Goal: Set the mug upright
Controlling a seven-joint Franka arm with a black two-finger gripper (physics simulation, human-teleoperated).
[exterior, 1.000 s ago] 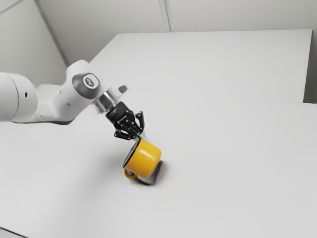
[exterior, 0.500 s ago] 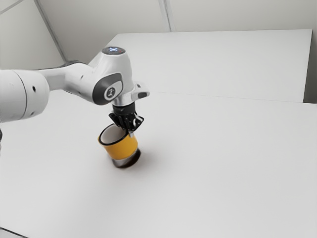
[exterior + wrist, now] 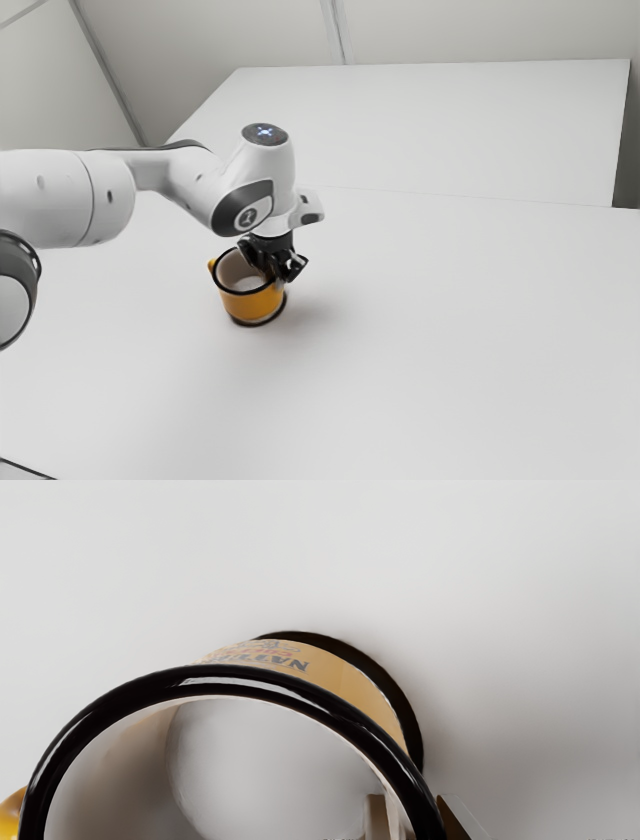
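The mug (image 3: 252,304) stands upright, or nearly so, on the white counter (image 3: 450,350), left of centre in the exterior view, its mouth open upward. Whether its base (image 3: 407,720) lies fully flat cannot be told. The gripper (image 3: 278,282) is at the rim (image 3: 250,677), on the side toward the exterior view's right. It is closed to about the thickness of the mug's wall and has hold of that wall, one finger (image 3: 377,817) inside the mug and the other (image 3: 454,822) outside. The handle (image 3: 212,265) projects toward the exterior view's left, on the side of the mug away from the gripper. The body is yellow-orange; the rim and base are black, and the interior is pale. Dark and red lettering (image 3: 280,662) is borne on the outer wall, between rim and base. The white arm (image 3: 165,180) enters from the exterior view's left, and its last section points down above the mug. A soft shadow (image 3: 500,765) lies on the counter beside the mug, on the outer finger's side. Pale walls (image 3: 230,30) rise at the far side.
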